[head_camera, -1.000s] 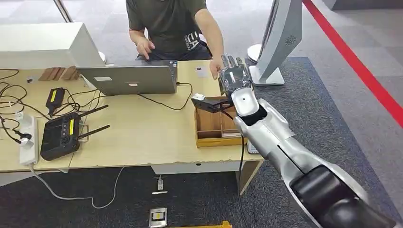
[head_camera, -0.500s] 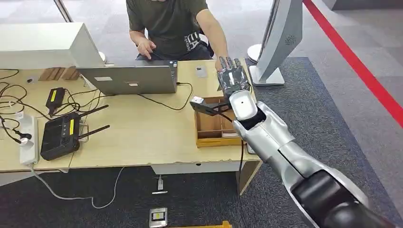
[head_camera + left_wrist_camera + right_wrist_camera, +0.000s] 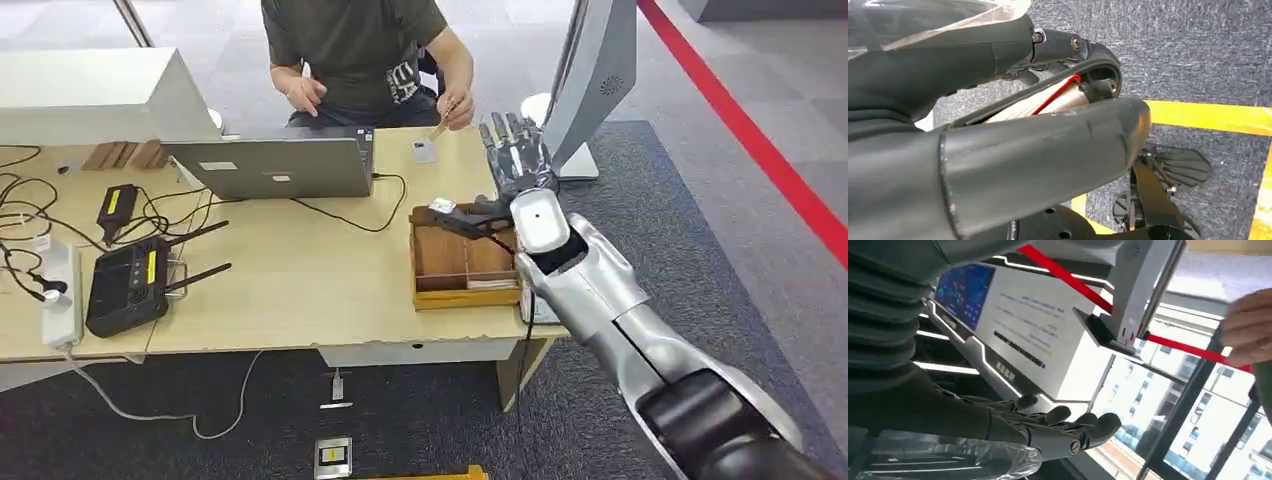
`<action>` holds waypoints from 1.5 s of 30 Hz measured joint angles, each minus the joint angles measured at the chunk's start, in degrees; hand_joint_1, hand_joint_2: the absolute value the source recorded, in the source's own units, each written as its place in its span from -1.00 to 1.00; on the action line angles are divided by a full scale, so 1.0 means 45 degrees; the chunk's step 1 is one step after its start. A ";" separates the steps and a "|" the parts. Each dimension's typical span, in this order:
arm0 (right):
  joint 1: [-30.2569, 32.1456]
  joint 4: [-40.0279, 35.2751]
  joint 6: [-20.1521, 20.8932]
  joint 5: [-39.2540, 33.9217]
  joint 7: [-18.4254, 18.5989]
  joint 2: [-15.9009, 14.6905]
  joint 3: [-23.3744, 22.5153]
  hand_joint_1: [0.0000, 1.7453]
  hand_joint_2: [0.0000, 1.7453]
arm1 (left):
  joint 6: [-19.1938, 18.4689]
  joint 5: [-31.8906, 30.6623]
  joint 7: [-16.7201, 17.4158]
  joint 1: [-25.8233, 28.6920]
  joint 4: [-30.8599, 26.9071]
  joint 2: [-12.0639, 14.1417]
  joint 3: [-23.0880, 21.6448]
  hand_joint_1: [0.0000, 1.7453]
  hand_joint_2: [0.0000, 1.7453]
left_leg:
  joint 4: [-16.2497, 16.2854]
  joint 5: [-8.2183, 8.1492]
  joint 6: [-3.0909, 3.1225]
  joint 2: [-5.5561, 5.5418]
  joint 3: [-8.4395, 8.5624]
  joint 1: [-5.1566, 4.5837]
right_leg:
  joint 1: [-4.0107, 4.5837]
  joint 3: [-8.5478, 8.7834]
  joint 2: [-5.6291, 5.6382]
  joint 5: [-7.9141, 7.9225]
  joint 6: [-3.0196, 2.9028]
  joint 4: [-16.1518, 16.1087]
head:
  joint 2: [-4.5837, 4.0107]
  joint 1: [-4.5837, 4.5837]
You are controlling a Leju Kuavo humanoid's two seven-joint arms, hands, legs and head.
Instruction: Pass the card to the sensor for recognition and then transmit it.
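fingers of the right hand (image 3: 515, 160) are straight and spread, palm empty, hovering just past the far rim of the wooden box (image 3: 465, 295) at the table's right end. the card (image 3: 441, 123) is not with the robot: a person seated beyond the hand pinches a thin tan card, up and to the hand's left, above a small grey sensor pad (image 3: 424, 151) lying flat on the table (image 3: 280, 290). i'd judge the card has gone across and the hand is clearing away. to do it well, the arm should lift straight back toward the robot, keeping above the box rim and the black cable (image 3: 340, 215) trailing from the laptop (image 3: 270, 165) to the hand's left. open room lies to the hand's right, over grey carpet, though the white kiosk stand (image 3: 585, 70) rises close beyond it on that side, so a wide outward swing looks risky. the table edge sits under the forearm, so dropping early could clip it. the left hand (image 3: 998, 150) hangs low over the floor, and i cannot tell how its fingers lie.
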 joint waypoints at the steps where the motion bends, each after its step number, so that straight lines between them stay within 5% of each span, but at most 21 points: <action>1: 0.0093 -0.0155 0.0009 -0.0418 0.0127 -0.0248 -0.0214 -1.00 -1.00 | -0.0019 -0.0005 -0.0005 0.0011 0.0000 0.0000 0.0000 -1.00 -1.00 | 0.0003 -0.0001 0.0001 -0.0001 0.0002 0.0000 | 0.0000 -0.0001 -0.0001 -0.0001 0.0001 -0.0004 | 0.0000 0.0000; 7: 0.1566 -0.0840 -0.0398 -0.2675 0.0684 -0.2048 -0.2096 -1.00 -1.00 | -0.0170 -0.0121 0.0044 0.0056 0.0000 0.0000 -0.0005 -1.00 -1.00 | 0.0006 -0.0017 0.0020 -0.0013 0.0004 0.0000 | -0.0001 0.0020 -0.0004 -0.0003 0.0005 -0.0028 | 0.0000 0.0000; 15: 0.4042 -0.1213 -0.1059 -0.3365 0.1175 -0.4458 -0.4821 -1.00 -1.00 | -0.0087 0.0141 0.0005 0.0113 0.0000 0.0039 0.0000 -1.00 -1.00 | 0.0004 -0.0032 0.0027 -0.0019 -0.0010 -0.0005 | -0.0004 0.0019 -0.0004 -0.0005 0.0008 -0.0029 | 0.0000 0.0000; 22: 0.5904 -0.1525 -0.1175 -0.3583 0.0918 -0.5716 -0.7104 -1.00 -1.00 | -0.0005 0.0393 -0.0117 0.0111 0.0000 0.0146 0.0005 -1.00 -1.00 | -0.0002 -0.0034 0.0025 -0.0014 -0.0005 -0.0002 | -0.0001 0.0013 -0.0003 -0.0006 0.0007 -0.0029 | 0.0000 -0.0004; 27: 0.7124 -0.1122 -0.2194 -0.3452 0.0369 -0.5813 -0.8391 -1.00 -1.00 | 0.0073 0.0486 -0.0049 0.0099 0.0000 0.0146 0.0015 -1.00 -1.00 | -0.0006 -0.0034 0.0024 -0.0009 -0.0008 -0.0002 | -0.0003 0.0012 -0.0002 -0.0008 0.0007 -0.0029 | 0.0000 -0.0004; 34: 0.7586 0.1529 -0.4589 -0.4204 -0.0816 -0.5114 -0.9407 -1.00 -1.00 | 0.0291 0.0762 0.0005 0.0076 0.0000 0.0121 0.0112 -1.00 -1.00 | -0.0005 -0.0034 0.0024 0.0002 -0.0002 -0.0002 | -0.0001 0.0007 0.0001 -0.0009 0.0007 -0.0031 | 0.0000 -0.0005; 45: 0.8121 0.5665 -0.5878 -0.5935 -0.2167 -0.3739 -1.0457 -1.00 -1.00 | 0.0539 0.0903 -0.0258 0.0031 0.0000 0.0053 0.0204 -1.00 -1.00 | -0.0009 -0.0036 0.0022 0.0000 -0.0008 0.0003 | 0.0003 0.0011 0.0000 -0.0028 0.0026 -0.0028 | 0.0000 -0.0005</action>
